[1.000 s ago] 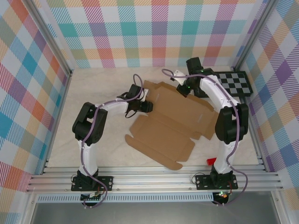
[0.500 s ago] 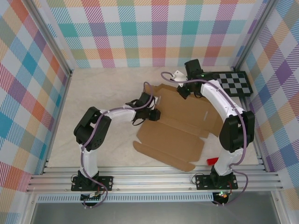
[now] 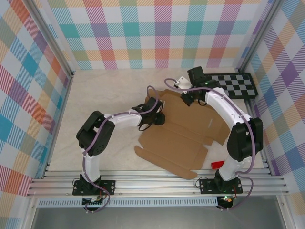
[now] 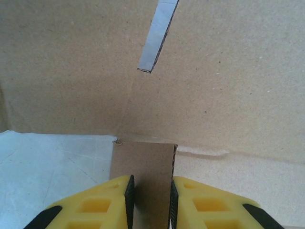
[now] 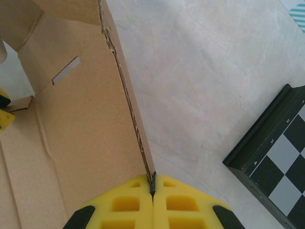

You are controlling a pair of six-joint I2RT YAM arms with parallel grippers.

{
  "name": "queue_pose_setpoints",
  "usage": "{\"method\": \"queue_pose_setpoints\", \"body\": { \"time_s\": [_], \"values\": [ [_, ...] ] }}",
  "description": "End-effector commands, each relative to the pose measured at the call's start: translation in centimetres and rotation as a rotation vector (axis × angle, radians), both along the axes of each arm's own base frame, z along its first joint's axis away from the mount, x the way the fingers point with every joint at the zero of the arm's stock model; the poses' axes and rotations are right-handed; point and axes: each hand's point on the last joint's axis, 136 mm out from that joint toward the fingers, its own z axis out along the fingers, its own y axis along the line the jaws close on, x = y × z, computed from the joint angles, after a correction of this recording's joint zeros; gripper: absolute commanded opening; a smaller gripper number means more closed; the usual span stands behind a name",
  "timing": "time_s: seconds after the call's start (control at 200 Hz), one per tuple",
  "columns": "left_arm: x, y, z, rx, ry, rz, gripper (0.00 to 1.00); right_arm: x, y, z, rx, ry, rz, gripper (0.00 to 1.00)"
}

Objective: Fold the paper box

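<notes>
Tabletop (image 3: 105, 95) holds paper box (image 3: 181, 129), left jaws part open over its tab, right jaws pinching its wall.

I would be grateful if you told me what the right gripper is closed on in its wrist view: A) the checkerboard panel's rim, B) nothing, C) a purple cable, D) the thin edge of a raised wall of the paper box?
D: in the right wrist view the right gripper pinches the thin upper edge of a raised wall of the paper box, while the checkerboard panel lies apart on the table.
</notes>
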Motion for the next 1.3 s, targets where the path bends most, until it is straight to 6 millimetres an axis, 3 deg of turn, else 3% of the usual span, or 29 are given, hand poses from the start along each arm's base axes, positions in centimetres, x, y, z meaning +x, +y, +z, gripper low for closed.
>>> {"method": "queue_pose_setpoints", "body": {
  "time_s": [0.0,0.145,0.31,0.675,0.795,0.905,1.025,1.12,1.295],
  "values": [
    [-1.6,-1.2,-0.1,0.002,0.027,-0.001,0.30,0.1,0.9,0.9,0.062,-0.034,-0.021,0.00],
    [-2.3,-1.6,-0.9,0.003,0.053,0.008,0.32,-0.1,0.9,0.8,0.068,-0.038,-0.032,0.00],
    [-2.9,-1.9,-1.0,-0.012,0.062,0.024,0.41,-0.3,0.8,0.8,0.067,-0.045,-0.036,0.00],
    [-3.4,-2.0,-2.7,-0.031,0.083,0.022,0.39,-0.7,0.7,1.2,0.063,-0.064,-0.034,0.00],
    [-3.7,-3.1,-2.0,-0.114,0.028,-0.060,0.40,-1.0,1.1,1.2,0.063,-0.086,-0.005,0.00],
    [-3.2,-2.8,0.5,-0.116,-0.026,-0.106,0.40,-1.5,1.3,1.1,0.050,-0.114,0.033,0.00],
    [-1.9,-1.8,5.4,-0.131,-0.101,-0.122,0.46,-1.4,1.0,1.0,0.022,-0.142,0.048,0.00],
    [-0.4,0.5,9.2,-0.136,-0.153,-0.080,0.48,-1.1,0.6,1.2,-0.008,-0.174,0.058,0.00],
    [1.0,6.2,13.2,-0.150,-0.193,-0.029,0.49,-0.8,0.3,2.1,-0.067,-0.231,0.109,0.00]
  ]
}}
